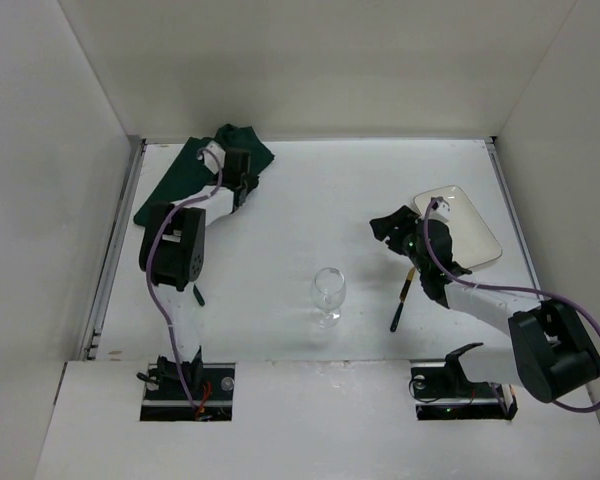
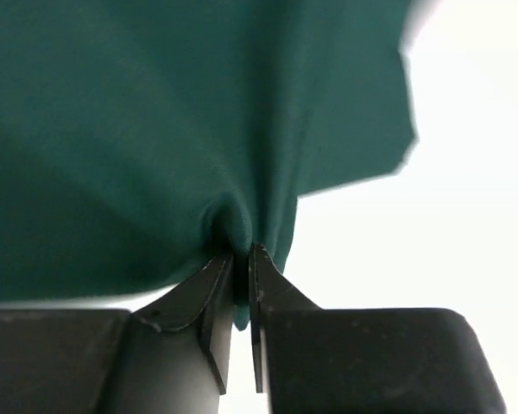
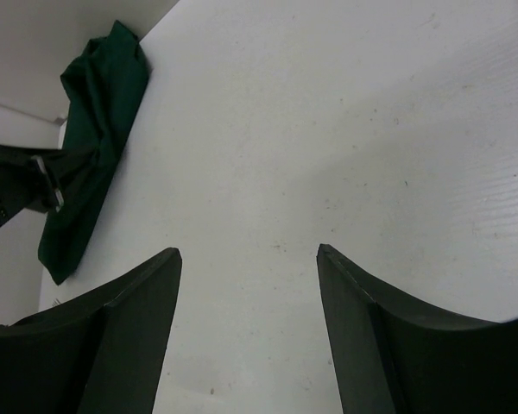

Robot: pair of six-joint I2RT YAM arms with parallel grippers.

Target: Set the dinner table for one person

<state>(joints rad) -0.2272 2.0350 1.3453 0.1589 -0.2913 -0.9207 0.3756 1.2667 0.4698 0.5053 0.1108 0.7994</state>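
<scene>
left end effector pinched shut on bunched green cloth, likely to drag it into place | right end effector spread, empty | tabletop spans beneath both arms, glass mid-front

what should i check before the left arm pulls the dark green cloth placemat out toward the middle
1. Left gripper shut on the dark green cloth placemat: ok.
2. Placemat lying flat: not ok, bunched at the far left corner.
3. Clear stemmed wine glass upright, apart from the placemat: ok.
4. Right gripper open and empty: ok.
5. White rectangular plate free of the right arm: cannot tell, arm overlaps its edge.
</scene>
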